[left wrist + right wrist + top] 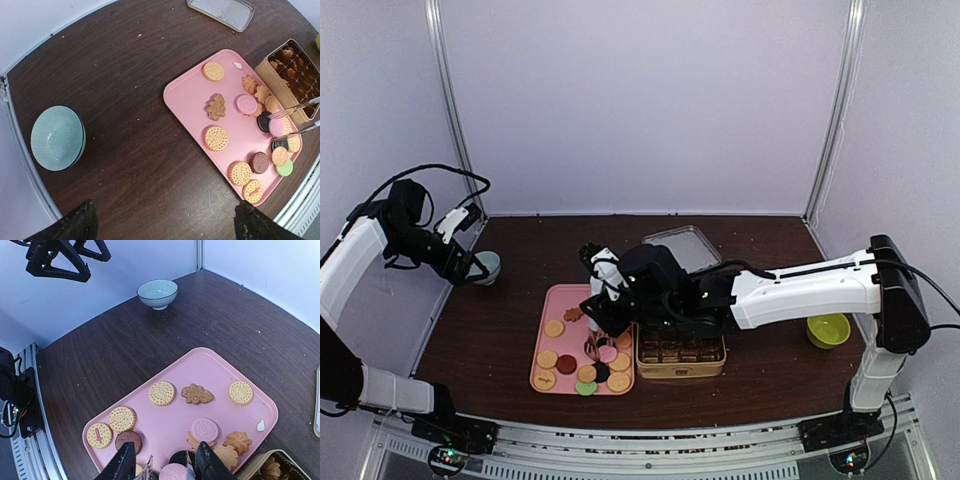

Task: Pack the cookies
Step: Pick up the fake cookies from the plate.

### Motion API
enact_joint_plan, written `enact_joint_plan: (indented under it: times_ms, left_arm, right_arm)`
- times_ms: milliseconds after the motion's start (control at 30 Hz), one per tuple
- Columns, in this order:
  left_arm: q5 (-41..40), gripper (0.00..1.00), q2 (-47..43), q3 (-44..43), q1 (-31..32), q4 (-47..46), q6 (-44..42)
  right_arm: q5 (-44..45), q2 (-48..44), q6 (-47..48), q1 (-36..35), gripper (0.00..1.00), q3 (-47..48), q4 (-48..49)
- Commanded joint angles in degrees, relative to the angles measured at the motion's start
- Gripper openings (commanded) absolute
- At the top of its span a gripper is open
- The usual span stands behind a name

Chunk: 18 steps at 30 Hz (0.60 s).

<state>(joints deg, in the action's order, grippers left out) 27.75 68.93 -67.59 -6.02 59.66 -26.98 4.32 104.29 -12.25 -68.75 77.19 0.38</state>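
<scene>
The cookies (582, 352) lie on a pink tray (552, 302): round tan, pink, black, dark red, green and flower-shaped ones. My right gripper (592, 300) is over the tray's right part. In the right wrist view its thin metal fingertips (149, 468) stand on either side of a pink round cookie (172, 474) with a small gap on the left. The left wrist view shows those tips flanking the same cookie (276, 127). My left gripper (165, 220) is open and empty, high at the far left, above a blue-grey bowl (486, 266).
A gold tin (681, 353) with brown paper cups stands right of the tray, with some flower cookies in its cups (292, 60). A clear lid (684, 245) lies behind it. A green bowl (828, 330) sits at the right. Walls enclose the table.
</scene>
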Motion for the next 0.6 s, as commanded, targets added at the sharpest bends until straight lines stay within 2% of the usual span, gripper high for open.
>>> enact_joint_plan:
  times_ms: [0, 567]
  left_arm:
    - [2.2, 0.98, 0.33, 0.19, -0.25, -0.34, -0.89]
    - [2.59, 0.98, 0.79, 0.7, -0.3, -0.16, -0.8]
  right_arm:
    - [2.39, -2.43, -0.22, -0.27, 0.41, -1.54, 3.65]
    - [8.48, -3.22, 4.27, -1.28, 0.41, -1.54, 3.1]
